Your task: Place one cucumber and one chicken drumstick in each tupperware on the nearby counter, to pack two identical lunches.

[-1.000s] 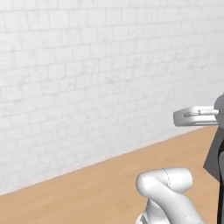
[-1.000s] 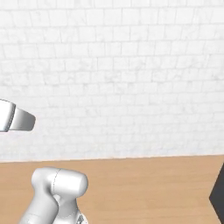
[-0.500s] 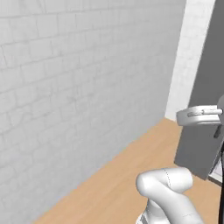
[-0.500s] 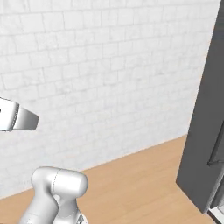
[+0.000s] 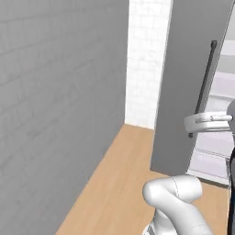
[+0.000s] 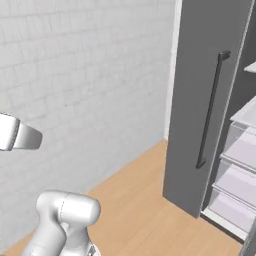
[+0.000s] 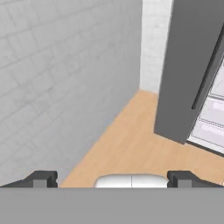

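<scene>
A white brick wall is seen on the left of both base views, meeting a light wooden floor that runs away toward a corner. On the right a tall dark grey door stands open, fitted with a long, slim, dark vertical handle. Beyond the door, pale shelves and drawers of the open cabinet are seen, one above another.

In the hand view the gripper is seen with its jaws spread wide apart and nothing between them. One dark fingertip rises at the lower left and the other at the lower right, with bare wooden floor and the foot of the brick wall beyond the gap. The grey door and its handle are seen at the upper right of that view, well apart from the fingers.

None of the cucumbers, drumsticks, containers or the countertop can be made out in these views, so their place relative to the fingers cannot be told.
</scene>
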